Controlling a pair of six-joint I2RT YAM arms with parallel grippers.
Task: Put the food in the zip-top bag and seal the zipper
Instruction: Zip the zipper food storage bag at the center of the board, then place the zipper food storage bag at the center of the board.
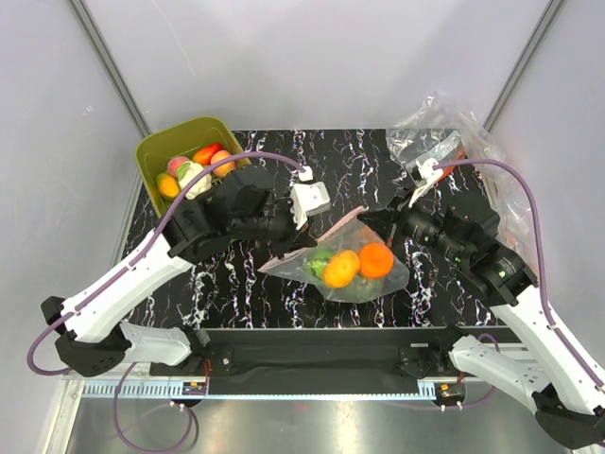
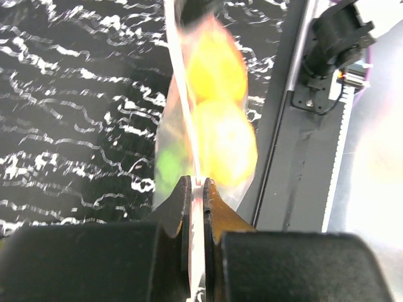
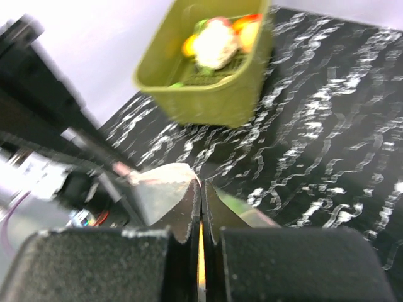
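Note:
The zip-top bag [image 1: 354, 274] hangs between my two grippers just above the table's front middle. Inside it are two oranges [image 1: 341, 268] and a green piece [image 1: 319, 262]. Its pink-red zipper [image 1: 326, 232] runs slanted between the grippers. My left gripper [image 1: 302, 243] is shut on the zipper near its middle. In the left wrist view the jaws [image 2: 196, 182] pinch the strip [image 2: 182, 94], with the oranges [image 2: 223, 145] blurred beyond. My right gripper [image 1: 386, 222] is shut on the right end. In the right wrist view its jaws [image 3: 201, 185] are closed on the bag's edge [image 3: 160, 189].
An olive-green tub [image 1: 156, 151] at the back left holds several more toy fruits [image 1: 194, 170]; it also shows in the right wrist view [image 3: 208, 94]. Plainer clear bags [image 1: 444, 132] are heaped at the back right. A black rail [image 1: 312, 355] lines the table's front edge.

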